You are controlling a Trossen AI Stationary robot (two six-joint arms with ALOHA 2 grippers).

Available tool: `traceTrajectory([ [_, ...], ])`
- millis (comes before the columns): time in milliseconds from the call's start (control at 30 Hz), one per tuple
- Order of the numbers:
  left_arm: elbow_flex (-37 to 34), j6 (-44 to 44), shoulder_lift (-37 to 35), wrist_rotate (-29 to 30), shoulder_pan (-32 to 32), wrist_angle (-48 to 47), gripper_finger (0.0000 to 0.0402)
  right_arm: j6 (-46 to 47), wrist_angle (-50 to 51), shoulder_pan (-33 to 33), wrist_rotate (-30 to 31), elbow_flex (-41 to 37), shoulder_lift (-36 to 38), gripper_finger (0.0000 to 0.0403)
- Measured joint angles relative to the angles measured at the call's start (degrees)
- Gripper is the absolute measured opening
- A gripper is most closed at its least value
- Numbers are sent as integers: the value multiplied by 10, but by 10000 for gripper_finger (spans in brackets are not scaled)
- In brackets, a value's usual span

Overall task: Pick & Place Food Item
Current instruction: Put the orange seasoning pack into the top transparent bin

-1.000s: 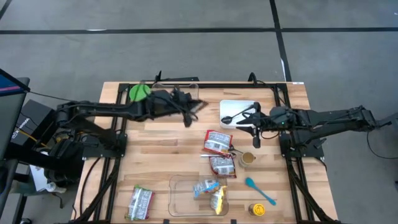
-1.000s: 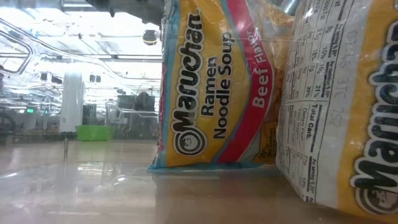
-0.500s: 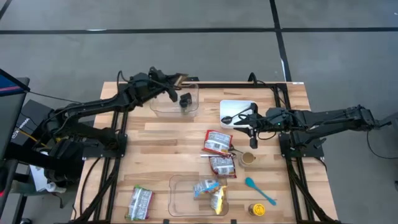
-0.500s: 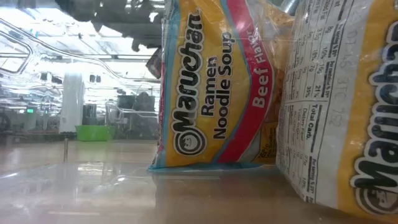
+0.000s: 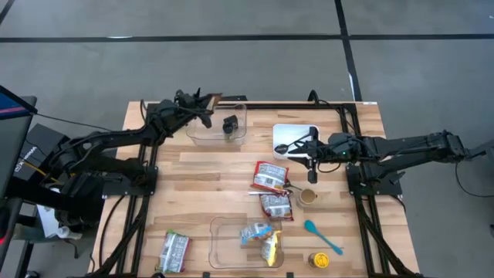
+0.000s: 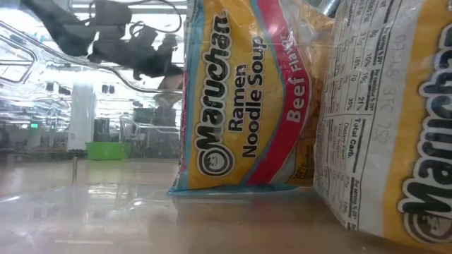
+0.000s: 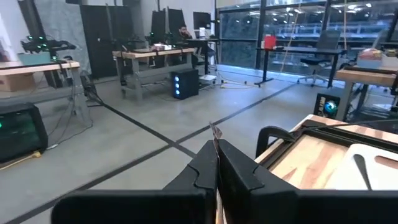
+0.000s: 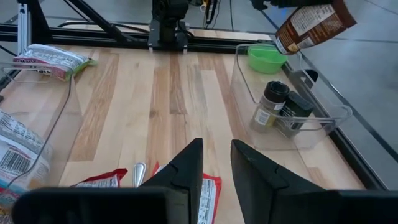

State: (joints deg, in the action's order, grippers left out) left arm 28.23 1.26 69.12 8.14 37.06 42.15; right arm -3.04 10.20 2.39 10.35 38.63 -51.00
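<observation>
Left arm reaches along the tabletop's [image 5: 208, 166] far edge. Its tool, the left tool [image 5: 202, 101], sits above the far-left corner of the clear bin [image 5: 239, 137], fingers [image 7: 239, 171] pressed together on a thin brown packet [image 8: 314, 23]. From its own wrist camera the packet shows only as a sliver edge between the dark fingers, with room floor and desks beyond. The right wrist camera shows the same packet whole, tilted, hanging above the bin's far end, near a green bowl [image 8: 266, 58] on the wood beyond the bin.

Inside the bin: a spice jar [image 8: 268, 104] upright and a dark item just beside it.

Centre: two red-and-white packets [image 5: 270, 176] lie near a small cup [image 5: 307, 196].

Near edge: a clear tray [image 5: 224, 232] holds ramen packs [image 6: 244, 99], which fill the low camera's frame.

Right arm extends inward, right tool [image 5: 312, 162] beside the white board [image 5: 297, 131], fingers slightly apart, holding nothing.
</observation>
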Motion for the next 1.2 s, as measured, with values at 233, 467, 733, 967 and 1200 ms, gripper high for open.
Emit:
traceTrajectory([
  [233, -26, -2, 2, -1, 10, 26, 0, 0, 0, 0, 0, 0, 0, 77],
  [467, -26, -1, 61, -1, 10, 62, 0, 0, 0, 0, 0, 0, 0, 77],
  [733, -26, -2, 168, -9, 32, 153, 0, 0, 0, 0, 0, 0, 0, 77],
  [967, -26, -32, 224, -70, 62, 176, 0, 0, 0, 0, 0, 0, 0, 77],
  [1200, -26, -31, 244, -101, 64, 183, 0, 0, 0, 0, 0, 0, 0, 77],
])
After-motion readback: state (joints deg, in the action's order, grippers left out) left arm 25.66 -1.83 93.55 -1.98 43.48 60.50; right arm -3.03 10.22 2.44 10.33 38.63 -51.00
